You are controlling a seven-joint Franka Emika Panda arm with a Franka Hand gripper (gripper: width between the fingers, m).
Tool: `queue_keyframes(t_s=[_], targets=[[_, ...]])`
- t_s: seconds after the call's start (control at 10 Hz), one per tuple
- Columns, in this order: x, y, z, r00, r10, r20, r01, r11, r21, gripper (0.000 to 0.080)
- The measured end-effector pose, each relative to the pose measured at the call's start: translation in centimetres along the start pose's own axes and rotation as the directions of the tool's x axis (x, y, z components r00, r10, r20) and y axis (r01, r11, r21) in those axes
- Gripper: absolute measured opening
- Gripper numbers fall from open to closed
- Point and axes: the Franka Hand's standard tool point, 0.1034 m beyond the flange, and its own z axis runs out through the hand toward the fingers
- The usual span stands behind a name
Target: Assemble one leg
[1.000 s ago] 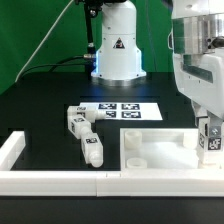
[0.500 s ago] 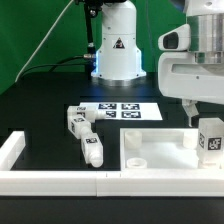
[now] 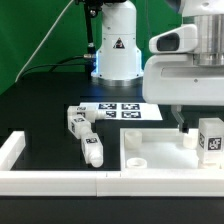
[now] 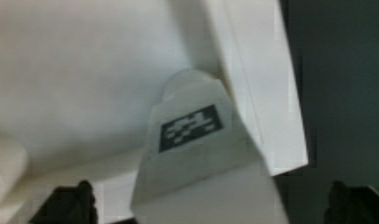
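Right now the end effector (image 3: 181,127) hangs low over the far right corner of the big white panel (image 3: 160,158), its dark fingertips (image 3: 176,125) only partly showing beneath the bulky white wrist housing that fills the exterior view's upper right. It is spread: the housing hides most of it, but the wrist view shows two dark tips (image 4: 70,200) far apart at the picture's edge.

The leg (image 3: 210,139) stands upright on the panel at the exterior view's right edge, a stubby white block with a black-and-white square tag on its face, cut off by the frame. In the wrist view it shows as a smooth, tapering white piece (image 4: 195,150) with a blurred tag, lying against a pale rail or panel edge.

Three more legs (image 3: 78,121) lie on the matte black table (image 3: 45,110), one near the marker board (image 3: 125,111), the others (image 3: 91,151) closer to the white border rail (image 3: 50,179). The panel looks like smooth moulded plastic with a round recess (image 3: 133,158) near its left side.
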Motion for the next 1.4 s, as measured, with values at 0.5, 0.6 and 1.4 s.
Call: queue_keyframes(t_s=[0.5, 0.6, 1.4], targets=[[-0.2, -0.1, 0.1, 0.989, 0.145, -0.013, -0.145, 0.989, -0.002, 0.0287], [-0.1, 0.0, 0.1, 0.972, 0.234, -0.011, -0.234, 0.972, -0.003, 0.0287], [-0.4, 1.1, 0.3, 0.311, 0.95, 0.041, -0.951, 0.31, 0.011, 0.0287]])
